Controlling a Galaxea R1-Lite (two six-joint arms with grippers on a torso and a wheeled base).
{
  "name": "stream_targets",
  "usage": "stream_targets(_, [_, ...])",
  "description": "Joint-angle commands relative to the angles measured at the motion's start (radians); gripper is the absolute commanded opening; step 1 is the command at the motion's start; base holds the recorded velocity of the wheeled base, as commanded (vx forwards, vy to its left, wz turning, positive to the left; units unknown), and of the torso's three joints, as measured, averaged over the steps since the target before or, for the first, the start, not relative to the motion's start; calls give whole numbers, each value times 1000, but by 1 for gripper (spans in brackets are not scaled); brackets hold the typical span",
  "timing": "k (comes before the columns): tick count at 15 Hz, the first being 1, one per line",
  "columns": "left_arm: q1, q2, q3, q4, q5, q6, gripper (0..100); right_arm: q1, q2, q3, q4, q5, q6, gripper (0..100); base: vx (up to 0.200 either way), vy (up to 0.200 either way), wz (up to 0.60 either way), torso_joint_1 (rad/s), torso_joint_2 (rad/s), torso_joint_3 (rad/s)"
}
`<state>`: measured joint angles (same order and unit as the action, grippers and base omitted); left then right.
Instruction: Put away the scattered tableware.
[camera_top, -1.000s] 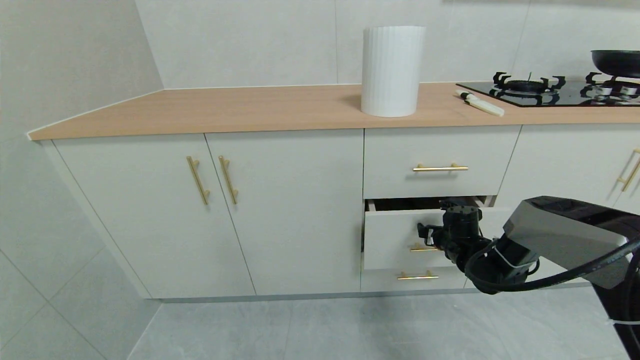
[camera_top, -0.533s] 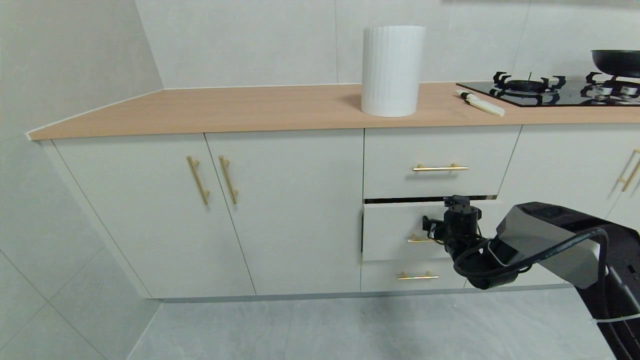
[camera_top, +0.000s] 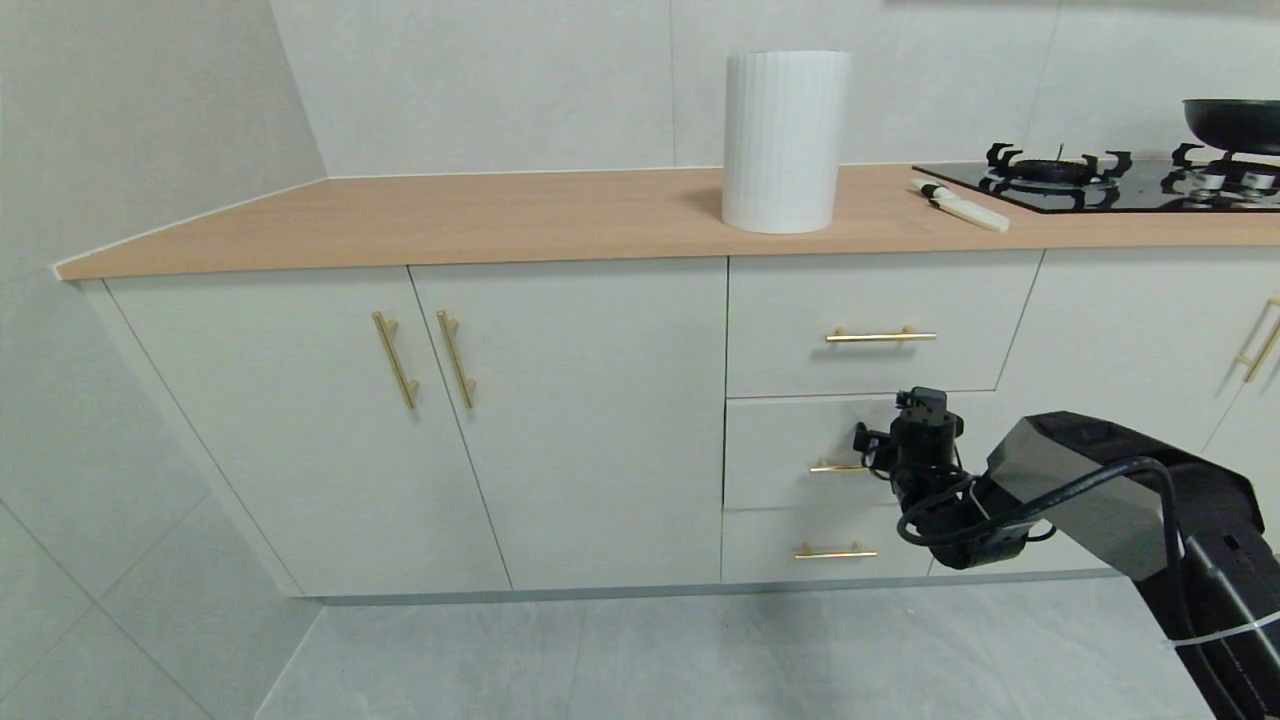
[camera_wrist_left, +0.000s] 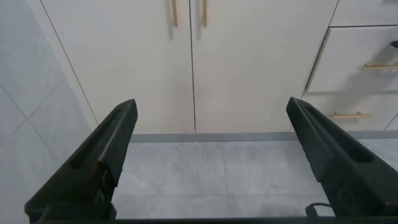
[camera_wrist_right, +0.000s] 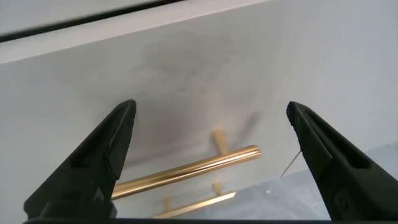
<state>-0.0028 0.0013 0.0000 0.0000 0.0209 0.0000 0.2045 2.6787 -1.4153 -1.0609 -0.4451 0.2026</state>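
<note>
While the middle drawer (camera_top: 790, 440) still stands slightly out from the cabinet front, the right gripper (camera_wrist_right: 210, 109) is close to its face, fingers spread wide, just by the gold handle (camera_wrist_right: 186, 169). The left gripper (camera_wrist_left: 211, 109), likewise spread, hangs over the floor near the left doors. A cream utensil (camera_top: 958, 205) lies on the countertop (camera_top: 450, 215), between the white ribbed cylinder (camera_top: 783, 140) and the hob (camera_top: 1100, 190).

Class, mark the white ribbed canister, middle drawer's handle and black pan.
white ribbed canister (camera_top: 782, 140): head view, side wall.
middle drawer's handle (camera_wrist_right: 186, 169): right wrist view, bar.
black pan (camera_top: 1235, 128): head view, side.
</note>
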Motion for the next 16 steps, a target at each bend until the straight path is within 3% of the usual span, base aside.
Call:
stream_targets(1, [1, 0, 0, 0, 1, 0, 100, -5, 15, -14, 1, 0, 0, 100, 0, 0, 0, 0, 0, 0])
stream_targets(16, [0, 0, 0, 0, 1, 0, 100, -31, 44, -83, 1, -27, -2, 100, 0, 0, 0, 0, 0, 0])
